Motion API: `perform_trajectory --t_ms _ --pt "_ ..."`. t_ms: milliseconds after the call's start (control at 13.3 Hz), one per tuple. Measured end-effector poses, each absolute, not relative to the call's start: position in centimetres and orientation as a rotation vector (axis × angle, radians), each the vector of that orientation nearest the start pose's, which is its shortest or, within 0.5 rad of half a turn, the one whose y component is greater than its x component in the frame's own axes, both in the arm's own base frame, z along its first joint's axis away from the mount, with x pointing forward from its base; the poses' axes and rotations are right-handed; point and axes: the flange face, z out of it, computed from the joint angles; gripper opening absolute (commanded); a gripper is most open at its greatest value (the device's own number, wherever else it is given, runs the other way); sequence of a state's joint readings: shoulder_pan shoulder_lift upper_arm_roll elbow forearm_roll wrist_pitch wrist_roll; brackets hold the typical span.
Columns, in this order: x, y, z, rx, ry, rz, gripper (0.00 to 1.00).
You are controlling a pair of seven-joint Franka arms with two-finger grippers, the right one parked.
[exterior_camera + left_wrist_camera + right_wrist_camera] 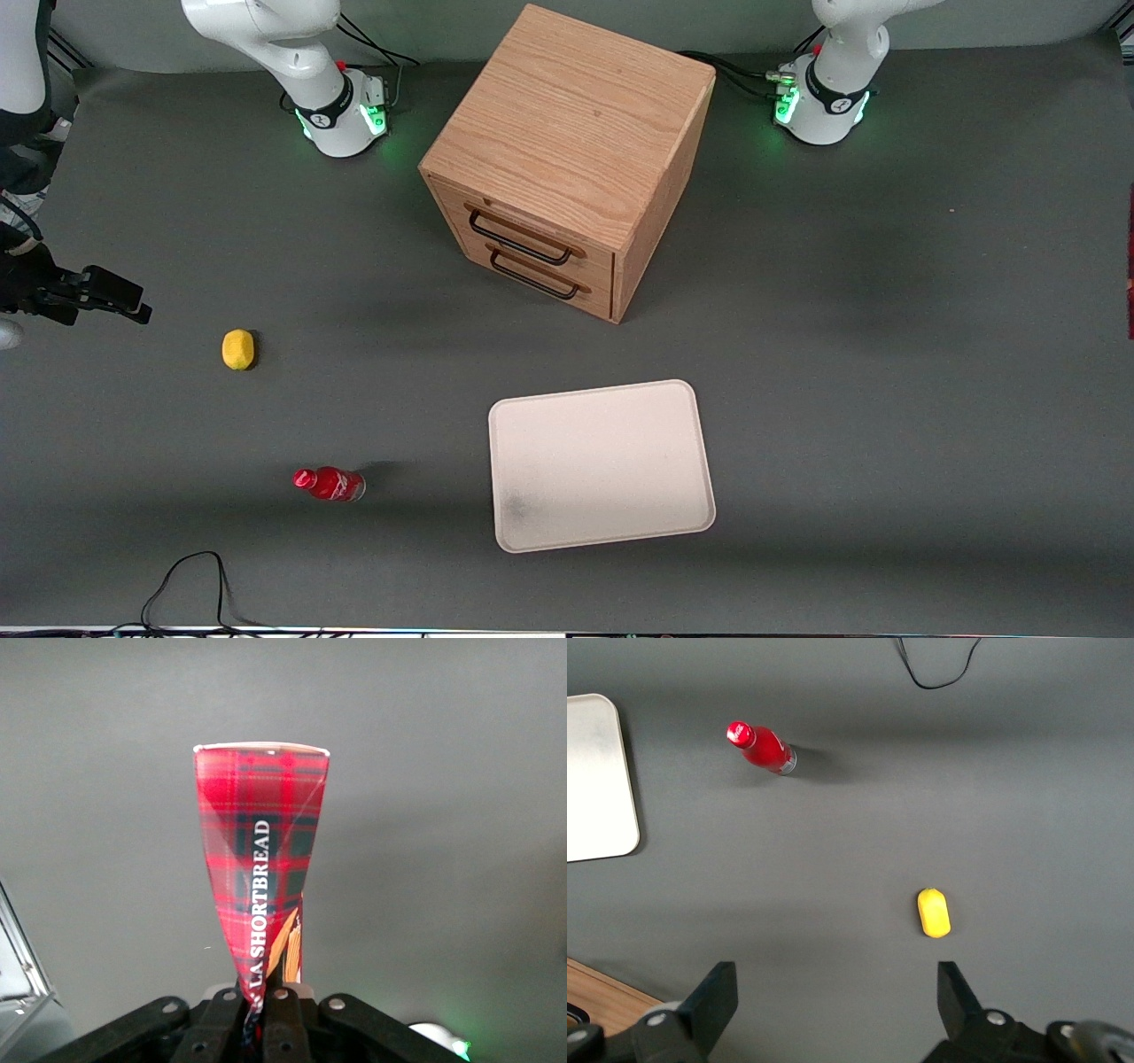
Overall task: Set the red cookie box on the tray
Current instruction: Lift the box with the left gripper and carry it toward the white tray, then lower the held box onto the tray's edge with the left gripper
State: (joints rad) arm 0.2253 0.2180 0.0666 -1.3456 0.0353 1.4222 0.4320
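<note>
The red cookie box is a slim tartan box with white "SHORTBREAD" lettering. In the left wrist view it stands out from my left gripper, which is shut on its near end and holds it above bare grey table. The gripper itself is out of the front view; only a thin dark-red strip shows at the edge toward the working arm's end. The cream-white tray lies flat on the table, nearer to the front camera than the cabinet, with a grey smudge near one corner. Its edge also shows in the right wrist view.
A wooden two-drawer cabinet stands mid-table, both drawers shut. A small red bottle and a yellow lemon lie toward the parked arm's end. A black cable loops near the front edge.
</note>
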Motion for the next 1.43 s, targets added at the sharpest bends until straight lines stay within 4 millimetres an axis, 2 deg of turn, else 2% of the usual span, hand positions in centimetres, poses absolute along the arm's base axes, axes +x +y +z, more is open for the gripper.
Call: perform_trajectory --t_ms 150,526,676,902,1052,1202,1428 --pt "60.3 10.8 57.8 -3.115 0.064 0.256 0.00" --pt "65.7 -8.9 53.7 -3.066 -0.266 0.229 0.00" --pt "67.5 -14.5 51.5 -3.102 -0.331 0.169 0.00" --pt "69.9 -19.3 48.4 -3.185 -0.399 0.057 0.00" --pt "71.0 -22.4 45.2 -3.217 -0.420 0.001 0.00" --pt "71.7 -25.6 40.8 -3.235 -0.427 -0.026 0.00" --pt "72.8 -28.4 33.7 -3.256 -0.452 -0.077 0.00"
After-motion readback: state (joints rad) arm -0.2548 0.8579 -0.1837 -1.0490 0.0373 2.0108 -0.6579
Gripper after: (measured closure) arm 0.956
